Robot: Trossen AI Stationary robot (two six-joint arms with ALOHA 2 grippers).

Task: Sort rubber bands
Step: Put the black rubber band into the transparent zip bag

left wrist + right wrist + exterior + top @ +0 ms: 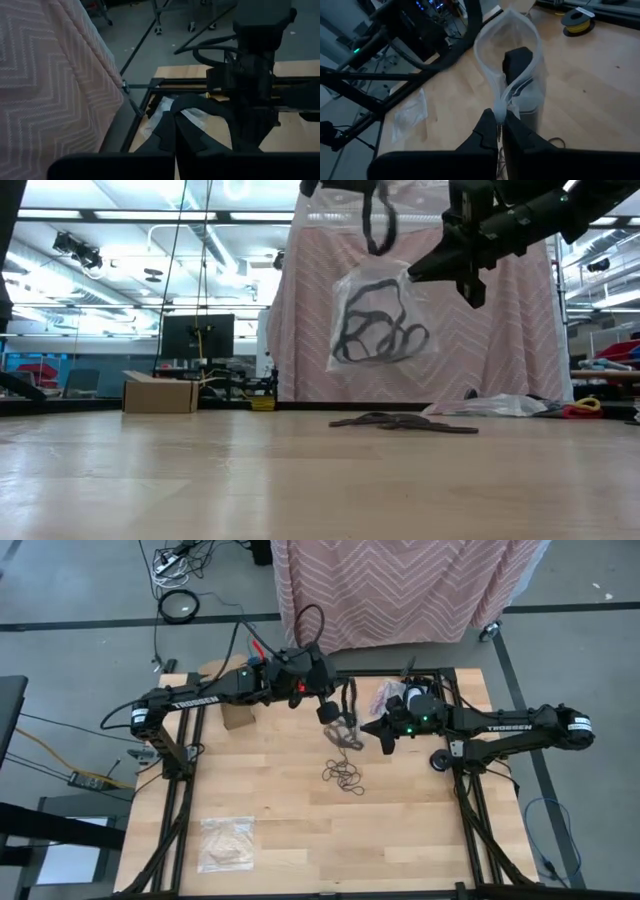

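A clear plastic bag (380,320) holding several black rubber bands (378,335) hangs above the table's middle, and my right gripper (499,125) is shut on it. My left gripper (175,131) is shut, higher up and just to the bag's left (330,712). A large black rubber band (378,225) hangs from it as a loop, its lower end just above the bag's mouth. A small heap of black rubber bands (345,777) lies on the wood below. My left gripper pinches the large black band between its shut fingers; the fingers themselves hide the exact spot. The band's loop (200,100) hangs slack below them, clear of the table. My right gripper pinches the bag's top rim (500,106) between its two fingers. It comes slanting down from the table's right. The mouth (507,37) stands open beyond the fingers, and the bag hangs below, clear of the table.
Another clear bag (226,842) lies flat near the front left, and a third (385,695) lies at the back beside my right arm. A small cardboard box (238,716) stands at the back left. A pink zigzag cloth (400,590) hangs beyond the far edge.
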